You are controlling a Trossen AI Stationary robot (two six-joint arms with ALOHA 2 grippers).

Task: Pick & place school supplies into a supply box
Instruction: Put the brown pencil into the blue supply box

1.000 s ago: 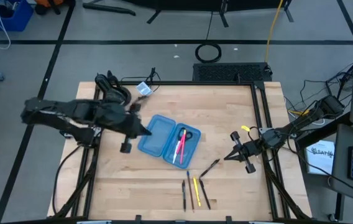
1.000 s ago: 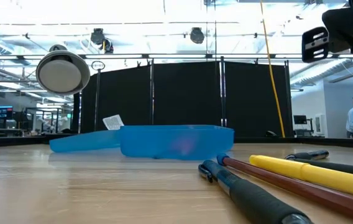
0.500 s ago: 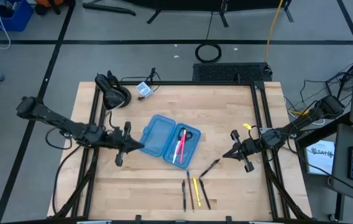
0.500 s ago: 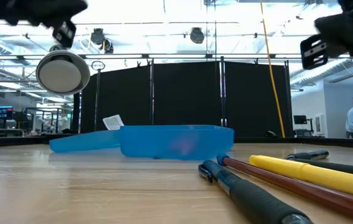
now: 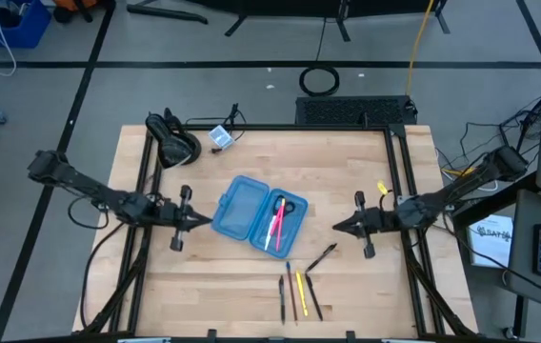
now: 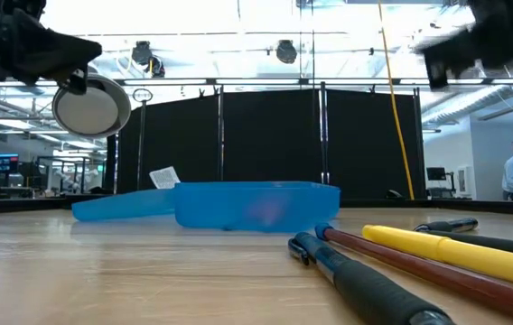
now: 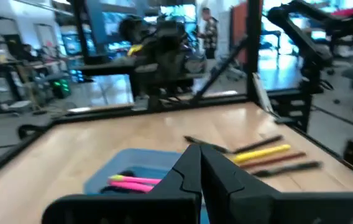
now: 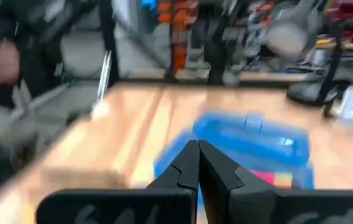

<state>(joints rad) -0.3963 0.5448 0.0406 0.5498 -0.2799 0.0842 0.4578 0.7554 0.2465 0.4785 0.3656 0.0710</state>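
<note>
Some supplies boxed, several pens still out on the bench (image 5: pixel 347 181).
Scissors (image 5: pixel 290 205) and pink pens (image 5: pixel 276 225) lie in the open supply box (image 5: pixel 234 208); loose pens (image 5: pixel 299 293) wait nearby. Left pincer (image 5: pixel 204 221) and right pincer (image 5: pixel 337 227) are closed, empty, flanking the box.

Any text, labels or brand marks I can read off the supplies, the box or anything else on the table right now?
None legible.
White tag at the table's far edge: markings too small to read.
Supply box, pens: no print visible.
Paper sheet off the table's right side: print too small.
</note>
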